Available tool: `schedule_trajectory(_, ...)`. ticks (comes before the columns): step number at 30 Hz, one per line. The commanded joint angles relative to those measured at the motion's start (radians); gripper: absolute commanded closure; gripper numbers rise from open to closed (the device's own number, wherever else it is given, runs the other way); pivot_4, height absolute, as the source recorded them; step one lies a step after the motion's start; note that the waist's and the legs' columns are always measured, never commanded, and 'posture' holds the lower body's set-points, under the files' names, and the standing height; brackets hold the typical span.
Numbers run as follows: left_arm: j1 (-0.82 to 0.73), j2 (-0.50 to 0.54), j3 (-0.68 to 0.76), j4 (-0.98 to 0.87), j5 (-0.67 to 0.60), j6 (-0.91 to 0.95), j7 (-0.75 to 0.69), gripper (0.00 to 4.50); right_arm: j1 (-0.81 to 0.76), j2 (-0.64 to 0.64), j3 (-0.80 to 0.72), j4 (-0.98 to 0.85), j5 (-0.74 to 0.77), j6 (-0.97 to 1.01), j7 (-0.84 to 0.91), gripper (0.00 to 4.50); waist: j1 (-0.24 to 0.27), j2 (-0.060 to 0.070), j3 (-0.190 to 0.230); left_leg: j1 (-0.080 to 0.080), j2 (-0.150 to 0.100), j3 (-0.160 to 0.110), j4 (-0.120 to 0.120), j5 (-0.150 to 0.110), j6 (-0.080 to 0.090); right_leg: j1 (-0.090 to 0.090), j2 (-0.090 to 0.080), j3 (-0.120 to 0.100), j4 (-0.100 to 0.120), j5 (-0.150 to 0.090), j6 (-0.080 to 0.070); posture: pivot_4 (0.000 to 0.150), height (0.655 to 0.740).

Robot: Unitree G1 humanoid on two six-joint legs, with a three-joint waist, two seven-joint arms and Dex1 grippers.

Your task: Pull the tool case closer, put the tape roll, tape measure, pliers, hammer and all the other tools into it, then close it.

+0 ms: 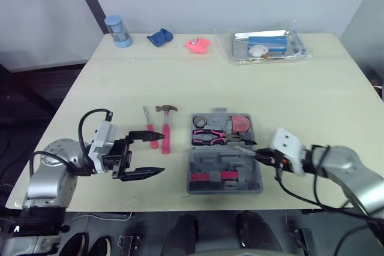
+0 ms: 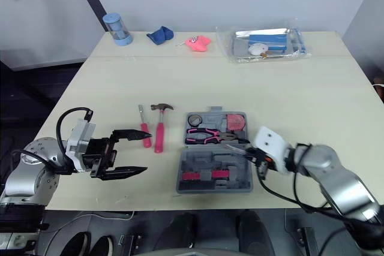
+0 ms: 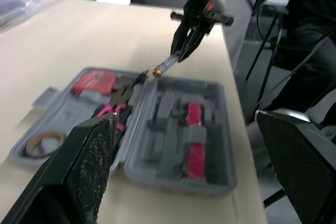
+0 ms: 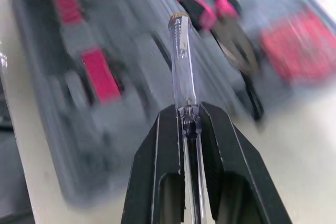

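Your right gripper [image 4: 188,113] is clamped on a clear-handled screwdriver [image 4: 181,61], holding it over the right side of the open tool case [image 1: 201,166], which sits near the table's [image 1: 270,88] front edge. Pliers [image 1: 210,137], tape roll [image 1: 200,120] and tape measure [image 1: 242,123] lie inside. Your left gripper [image 1: 157,153] gapes wide, left of the case, near the hammer [image 1: 166,130] and a pink screwdriver [image 1: 149,131]

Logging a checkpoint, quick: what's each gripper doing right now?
Left gripper: open, empty.
Right gripper: shut on the clear-handled screwdriver.
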Motion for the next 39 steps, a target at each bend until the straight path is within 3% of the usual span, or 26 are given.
schedule_trajectory(1, 0.008, 0.029, 0.033, 0.016, 0.013, -0.041, -0.040, 0.00, -0.115, 0.026, 0.125, -0.003, -0.053, 0.100, -0.008, 4.45, 0.005, 0.000, 0.000, 0.000, 0.000, 0.000, 0.000, 0.000, 0.000, 0.000, 0.000, 0.000, 0.000, 0.000, 0.000, 0.150, 0.7400)
schedule_trajectory(7, 0.022, 0.044, 0.042, 0.022, 0.023, -0.052, -0.031, 0.00, -0.291, 0.117, 0.294, 0.047, -0.099, 0.218, -0.016, 4.45, 0.004, -0.001, 0.000, -0.012, -0.001, -0.001, 0.003, 0.000, 0.000, -0.011, -0.001, -0.002, 0.002, 0.000, 0.000, 0.150, 0.7400)
schedule_trajectory(15, 0.039, 0.057, 0.054, 0.042, 0.033, -0.071, -0.027, 0.00, -0.408, 0.133, 0.448, 0.122, -0.196, 0.171, 0.002, 4.45, 0.003, -0.001, 0.000, -0.014, -0.001, -0.001, 0.003, 0.000, 0.000, -0.015, -0.001, -0.001, 0.006, 0.000, 0.000, 0.150, 0.7400)
schedule_trajectory(27, 0.011, 0.043, 0.045, 0.033, 0.023, -0.048, 0.011, 0.00, -0.489, 0.228, 0.532, 0.246, -0.273, 0.124, 0.030, 4.45, -0.012, -0.001, 0.000, -0.014, -0.001, -0.001, 0.003, 0.000, 0.000, -0.018, -0.001, -0.001, 0.011, 0.000, -0.001, 0.150, 0.7400)
schedule_trajectory(39, 0.048, 0.041, 0.045, -0.038, 0.018, -0.021, 0.029, 0.00, -0.461, 0.319, 0.543, 0.318, -0.321, 0.066, 0.022, 4.45, -0.025, -0.001, 0.000, -0.014, -0.001, 0.000, 0.003, 0.001, 0.000, -0.020, 0.000, -0.001, 0.013, 0.000, -0.001, 0.150, 0.7400)
